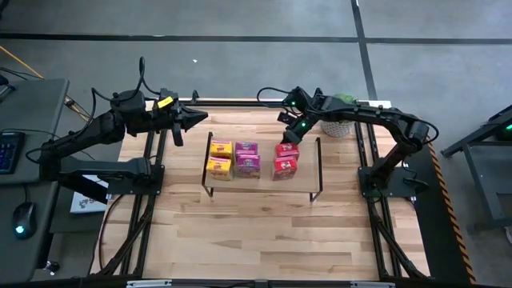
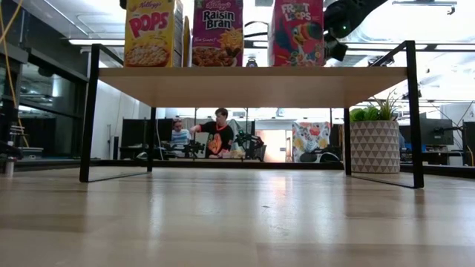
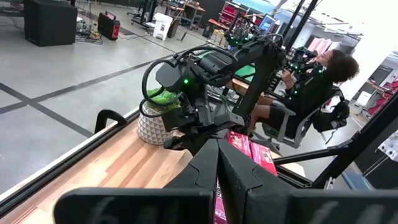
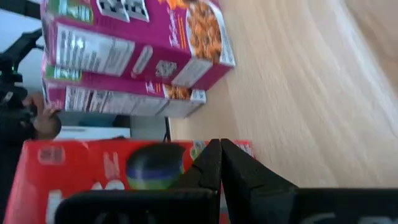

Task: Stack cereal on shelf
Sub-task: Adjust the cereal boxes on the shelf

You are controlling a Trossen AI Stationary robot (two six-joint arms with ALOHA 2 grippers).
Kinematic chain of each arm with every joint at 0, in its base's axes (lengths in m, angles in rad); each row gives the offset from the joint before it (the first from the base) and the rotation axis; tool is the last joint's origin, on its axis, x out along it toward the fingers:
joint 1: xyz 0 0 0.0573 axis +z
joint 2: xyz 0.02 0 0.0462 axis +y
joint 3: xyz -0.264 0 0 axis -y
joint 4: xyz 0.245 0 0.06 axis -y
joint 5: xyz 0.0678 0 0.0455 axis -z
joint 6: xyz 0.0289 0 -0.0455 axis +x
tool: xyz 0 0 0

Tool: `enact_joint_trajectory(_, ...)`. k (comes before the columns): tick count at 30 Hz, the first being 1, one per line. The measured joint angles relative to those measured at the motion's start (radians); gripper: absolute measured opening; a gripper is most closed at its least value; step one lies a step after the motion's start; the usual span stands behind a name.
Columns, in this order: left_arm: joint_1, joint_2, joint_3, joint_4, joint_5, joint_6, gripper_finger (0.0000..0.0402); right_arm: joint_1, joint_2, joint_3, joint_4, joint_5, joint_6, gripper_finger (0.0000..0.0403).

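Six small cereal boxes stand on the light wood top of the shelf [image 1: 264, 186] in three pairs: yellow [image 1: 219, 158], magenta [image 1: 247, 158] and red [image 1: 286, 159]. The low view shows the near three, yellow [image 2: 152, 33], magenta [image 2: 217, 33] and red [image 2: 297, 33]. My right gripper [image 1: 288, 138] is shut and slants down at the far side of the far red box [image 4: 112, 180]. My left gripper [image 1: 196, 120] is shut and hangs in the air beyond the shelf's far left corner, touching nothing. My right gripper's shut fingertips [image 4: 219, 155] stand at the far upper edge of the far red box [image 1: 287, 147], coming from the table's far right side and slanting down. Whether they touch the box I cannot tell. The box stands upright on the shelf top.
A potted green plant [image 1: 340, 120] in a white patterned pot [image 2: 375, 144] stands at the table's far right, close behind my right arm. Bare tabletop [image 1: 256, 240] lies in front of the shelf. People sit in the room beyond the table.
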Motion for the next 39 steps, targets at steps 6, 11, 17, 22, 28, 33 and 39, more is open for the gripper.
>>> enact_joint_trajectory(6, 0.0, 0.0, 0.0, 0.0, 0.0, 0.001, 0.0, -0.032, -0.027, 0.031, 0.075, 0.046, 0.021, 0.0)
enact_joint_trajectory(11, 0.0, 0.0, 0.0, -0.004, 0.003, 0.001, 0.0, -0.074, -0.099, 0.063, 0.053, 0.125, 0.002, 0.0)
enact_joint_trajectory(17, 0.0, 0.0, 0.0, -0.031, 0.027, 0.001, 0.0, -0.027, -0.237, 0.063, -0.083, 0.249, -0.039, 0.0)
enact_joint_trajectory(22, 0.0, 0.0, 0.0, -0.039, 0.027, 0.019, 0.0, 0.057, -0.392, 0.063, -0.231, 0.411, -0.051, 0.0)
enact_joint_trajectory(28, 0.0, 0.0, 0.0, -0.039, 0.027, 0.071, 0.0, 0.147, -0.544, 0.065, -0.272, 0.71, 0.121, 0.0)
enact_joint_trajectory(33, 0.0, 0.0, 0.0, -0.038, 0.027, 0.079, 0.0, 0.247, -0.549, 0.065, -0.357, 0.832, 0.239, 0.0)
enact_joint_trajectory(39, 0.0, 0.0, 0.0, -0.034, 0.14, 0.08, 0.0, 0.367, -0.477, 0.058, -0.374, 0.968, 0.327, 0.0)
